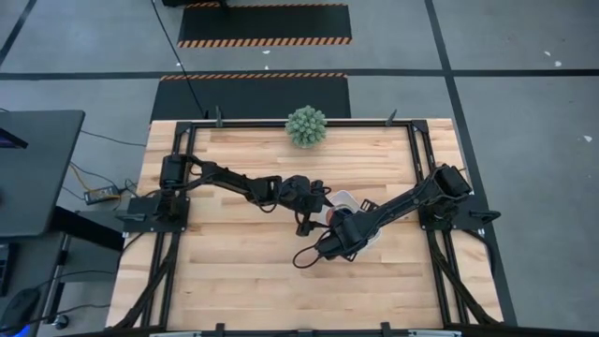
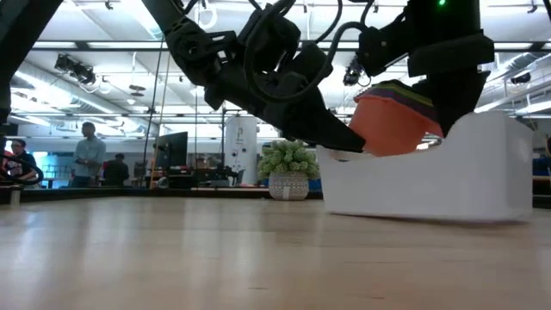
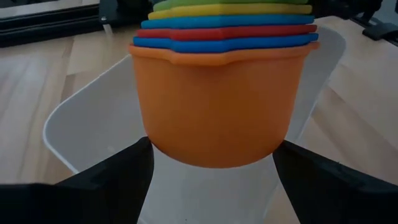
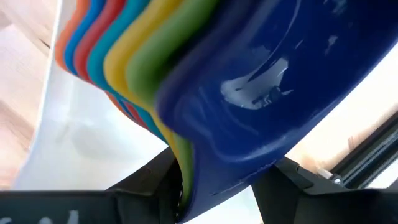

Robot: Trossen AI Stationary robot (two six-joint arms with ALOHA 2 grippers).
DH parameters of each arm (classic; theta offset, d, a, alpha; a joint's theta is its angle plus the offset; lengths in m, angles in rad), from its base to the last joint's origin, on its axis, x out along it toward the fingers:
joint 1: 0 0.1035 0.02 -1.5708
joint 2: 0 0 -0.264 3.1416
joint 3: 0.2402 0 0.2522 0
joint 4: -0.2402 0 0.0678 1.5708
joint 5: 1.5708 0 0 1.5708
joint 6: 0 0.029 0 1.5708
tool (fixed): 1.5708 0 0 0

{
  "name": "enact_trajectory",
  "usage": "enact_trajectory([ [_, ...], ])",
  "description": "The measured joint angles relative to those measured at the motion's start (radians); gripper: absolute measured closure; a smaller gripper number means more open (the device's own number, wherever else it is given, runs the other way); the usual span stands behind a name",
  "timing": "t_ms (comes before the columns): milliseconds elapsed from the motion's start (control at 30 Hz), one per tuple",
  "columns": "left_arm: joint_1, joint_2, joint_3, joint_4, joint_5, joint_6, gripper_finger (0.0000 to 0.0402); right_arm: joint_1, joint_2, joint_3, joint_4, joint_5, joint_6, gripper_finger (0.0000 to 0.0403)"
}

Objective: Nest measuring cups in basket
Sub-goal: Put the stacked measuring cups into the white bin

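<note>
The wooden table [image 1: 234, 271] carries both dark arms, which meet a little right of its middle. A green spiky ball plant [image 1: 306, 125] in a pot stands at the far edge, well apart from them.

The white basket [image 2: 465, 185] sits on the table under the two arms. From above only a small bare piece of it [image 1: 343, 197] shows between them.

The stack of measuring cups [image 2: 392, 116] is held tilted at the top of the basket, rising above its wall. The orange cup [image 3: 214, 99] is the outermost and largest, and blue, red, light blue, yellow and green rims lie layered inside it. The dark blue cup [image 4: 273, 81] lies innermost, its handle side filling most of the right wrist view, with the green and yellow layers just beside it.

The left gripper [image 3: 211, 165] reaches in from the left and is spread wide; one finger lies on each side of the orange cup's base, close to it, though contact cannot be told.

The right gripper [image 4: 230, 177] comes down over the stack from the right. Its fingers pinch the stack's edge at the dark blue and green layers.

People stand far off in the room behind the table, seen in the low view.
</note>
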Motion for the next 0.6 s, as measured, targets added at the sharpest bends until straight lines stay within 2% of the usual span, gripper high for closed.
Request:
enact_trajectory([
  [300, 0.000, -0.005, -0.001, -0.018, -0.003, 0.011, 0.0076, 0.001, -0.009, 0.000, 0.009, -0.023, 0.003, 0.0233],
  [600, 0.004, -0.013, 0.034, -0.137, -0.022, 0.031, 0.0077, 0.008, -0.010, 0.001, 0.039, -0.056, -0.013, 0.0234],
])
